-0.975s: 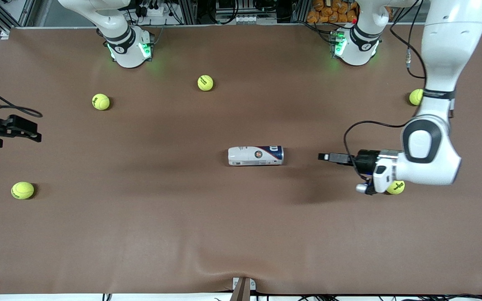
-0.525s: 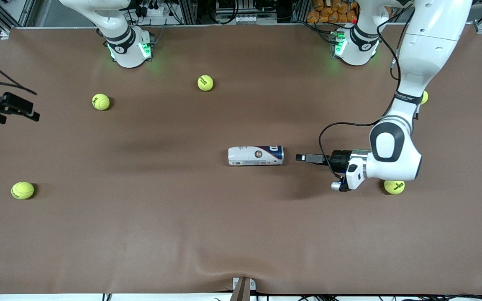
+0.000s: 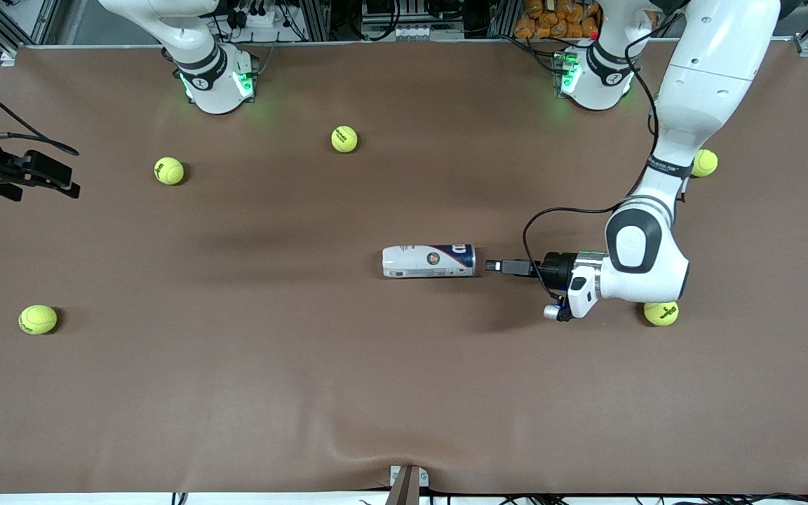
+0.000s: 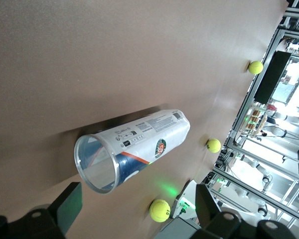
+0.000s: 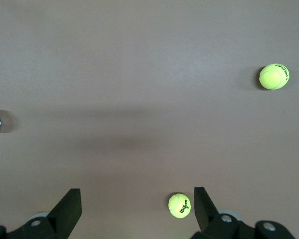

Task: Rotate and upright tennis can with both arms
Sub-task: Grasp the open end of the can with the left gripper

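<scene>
The tennis can (image 3: pixel 429 261) lies on its side in the middle of the table, dark blue end toward the left arm's end of the table. My left gripper (image 3: pixel 494 266) is just off that end, still well above the table and short of the can, and is open and empty. In the left wrist view the can (image 4: pixel 134 149) shows its open, silver-rimmed mouth toward the left gripper (image 4: pixel 138 211). My right gripper (image 3: pixel 60 181) is over the right arm's end of the table, well apart from the can, open and empty. In the right wrist view the right gripper (image 5: pixel 135 211) is over bare table.
Several yellow-green tennis balls lie about: one (image 3: pixel 661 313) beside the left arm's wrist, one (image 3: pixel 704 163) by its forearm, one (image 3: pixel 169 170) near the right gripper, one (image 3: pixel 344 139) toward the bases, one (image 3: pixel 38 319) near the right arm's end.
My left gripper has moved in toward the can's dark blue end and is still above and short of it. My right gripper has moved toward the bases' side. The can has not moved.
</scene>
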`<control>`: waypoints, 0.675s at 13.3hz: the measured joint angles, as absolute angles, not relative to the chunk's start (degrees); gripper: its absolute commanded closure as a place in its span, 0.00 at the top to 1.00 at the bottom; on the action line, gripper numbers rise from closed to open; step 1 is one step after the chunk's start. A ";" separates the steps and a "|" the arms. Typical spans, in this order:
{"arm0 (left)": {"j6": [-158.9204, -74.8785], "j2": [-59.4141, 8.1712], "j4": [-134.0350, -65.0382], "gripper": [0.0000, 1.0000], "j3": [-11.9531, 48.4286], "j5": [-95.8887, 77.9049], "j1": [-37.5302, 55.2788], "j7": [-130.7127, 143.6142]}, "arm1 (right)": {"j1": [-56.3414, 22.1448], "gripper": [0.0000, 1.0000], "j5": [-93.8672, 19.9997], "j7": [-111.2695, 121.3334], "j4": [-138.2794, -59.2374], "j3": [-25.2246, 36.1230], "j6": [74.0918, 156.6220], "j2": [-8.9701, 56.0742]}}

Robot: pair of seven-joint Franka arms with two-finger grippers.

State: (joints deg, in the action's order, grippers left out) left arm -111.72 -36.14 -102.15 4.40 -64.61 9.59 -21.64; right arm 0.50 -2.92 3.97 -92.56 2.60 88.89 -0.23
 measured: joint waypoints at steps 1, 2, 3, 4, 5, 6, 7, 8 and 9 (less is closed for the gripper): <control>-112.17 -36.53 -102.50 1.00 4.42 -65.78 9.59 -22.66 | 0.50 1.00 -2.86 3.96 -92.57 2.61 88.58 -0.36; -112.60 -36.83 -102.94 1.00 4.50 -66.79 9.61 -23.66 | 0.50 1.00 -2.80 3.94 -92.60 2.66 88.43 -0.45; -112.93 -37.11 -103.32 1.00 4.62 -67.57 9.65 -24.55 | 0.50 1.00 -2.76 3.94 -92.62 2.69 88.35 -0.48; -113.35 -37.34 -103.61 1.00 4.84 -68.42 9.78 -25.30 | 0.50 1.00 -2.74 3.94 -92.65 2.70 88.32 -0.48; -113.68 -37.48 -103.76 1.00 5.04 -68.85 10.15 -25.54 | 0.50 1.00 -2.73 3.94 -92.67 2.70 88.32 -0.48; -113.96 -37.53 -103.98 1.00 5.09 -69.33 10.69 -25.54 | 0.50 1.00 -2.73 3.94 -92.67 2.70 88.32 -0.48; -114.34 -37.54 -104.29 1.00 5.14 -70.10 11.28 -25.54 | 0.50 1.00 -2.72 3.94 -92.68 2.70 88.32 -0.48; -114.78 -37.55 -104.64 1.00 5.15 -70.53 11.82 -25.54 | 0.50 1.00 -2.72 3.94 -92.69 2.70 88.32 -0.48; -115.17 -37.55 -104.98 1.00 5.15 -70.80 12.18 -25.54 | 0.50 1.00 -2.70 3.94 -92.69 2.70 88.32 -0.48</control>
State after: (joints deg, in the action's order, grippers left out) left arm -115.17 -37.55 -104.98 5.15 -70.80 12.18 -25.54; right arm 0.50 -2.70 3.94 -92.69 2.70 88.32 -0.48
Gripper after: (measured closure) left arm 0.000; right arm 0.000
